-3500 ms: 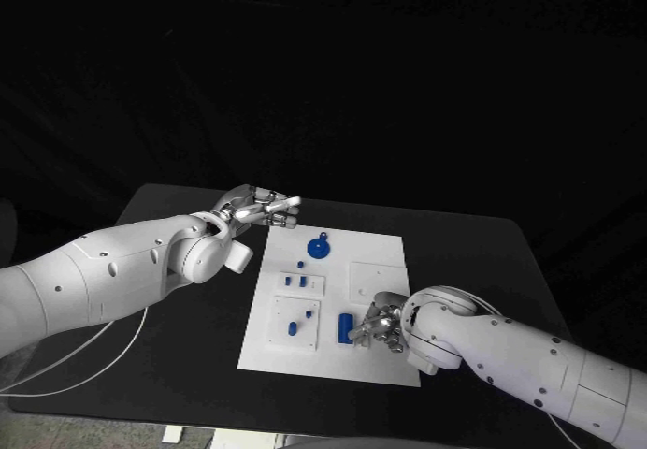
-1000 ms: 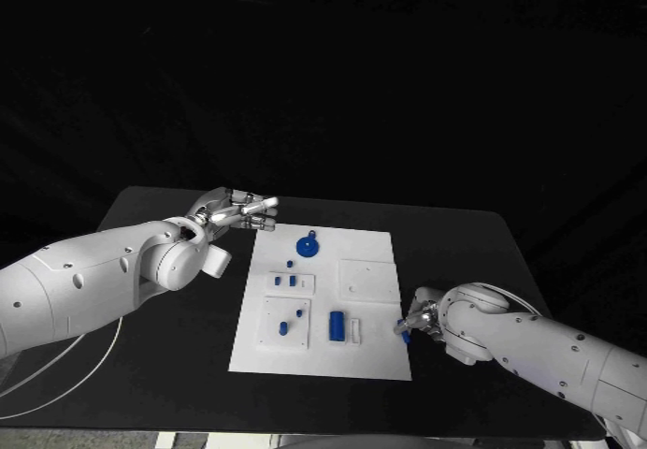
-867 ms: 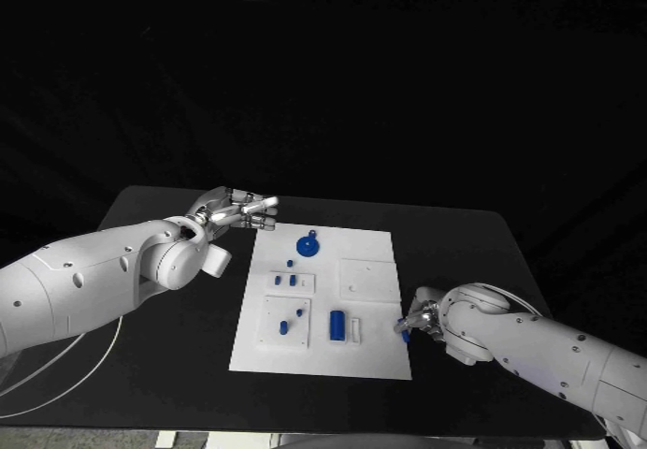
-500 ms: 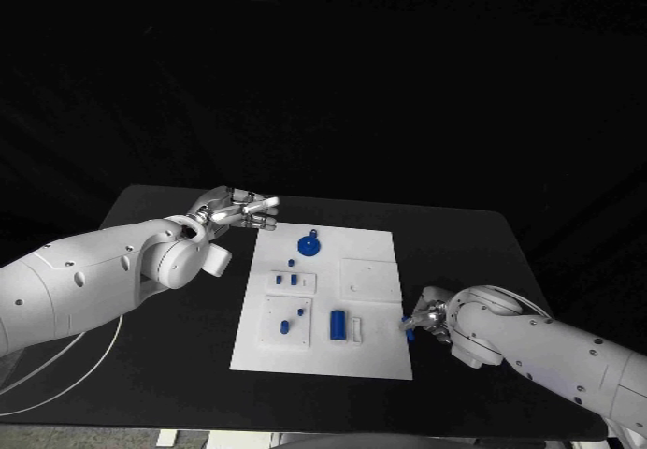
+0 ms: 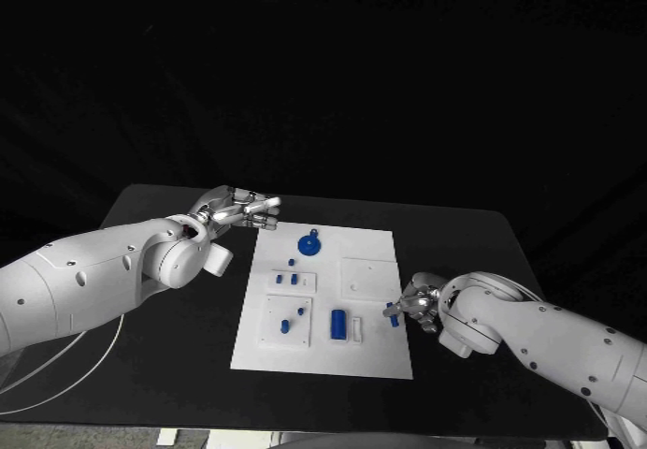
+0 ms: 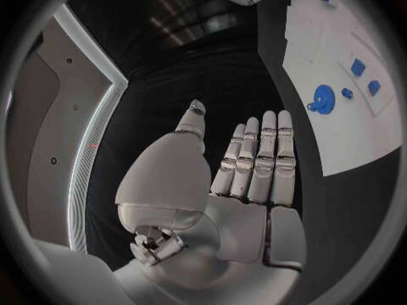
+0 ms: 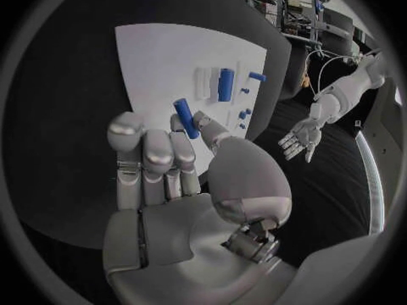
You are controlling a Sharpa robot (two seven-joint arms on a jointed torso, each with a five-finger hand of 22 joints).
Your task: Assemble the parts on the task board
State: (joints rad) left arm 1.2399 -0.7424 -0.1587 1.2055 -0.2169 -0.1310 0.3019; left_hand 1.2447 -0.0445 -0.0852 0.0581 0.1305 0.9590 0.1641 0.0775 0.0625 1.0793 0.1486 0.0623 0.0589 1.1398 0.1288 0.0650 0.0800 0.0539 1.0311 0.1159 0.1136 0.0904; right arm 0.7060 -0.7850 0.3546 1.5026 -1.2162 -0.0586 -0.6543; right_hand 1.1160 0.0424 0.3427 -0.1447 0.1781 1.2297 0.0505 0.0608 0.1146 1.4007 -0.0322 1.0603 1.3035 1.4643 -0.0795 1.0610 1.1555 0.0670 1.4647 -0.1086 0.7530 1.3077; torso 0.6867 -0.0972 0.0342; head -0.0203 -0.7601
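The white task board [image 5: 378, 281] lies mid-table. On it are a round blue part [image 5: 309, 247], a blue cylinder [image 5: 337, 324] and several small blue parts [image 5: 284, 279]. My right hand [image 5: 415, 307] is at the board's right edge and pinches a small blue peg [image 5: 394, 318] between thumb and finger; the right wrist view shows the peg [image 7: 185, 118] at the fingertips [image 7: 127, 125], with the board [image 7: 169, 54] beyond. My left hand [image 5: 240, 208] hovers open off the board's far left corner, its fingers [image 6: 258, 156] straight, with the board [image 6: 356, 129] and the round part [image 6: 323, 99] beside it.
The black table [image 5: 162, 318] runs round the board on all sides. A short white block [image 5: 356, 327] lies next to the blue cylinder. A white cable [image 5: 67, 374] trails under my left arm at the table's near left.
My right hand has moved a little left from beside the board's right edge onto that edge, carrying the blue peg. The left hand has stayed put.
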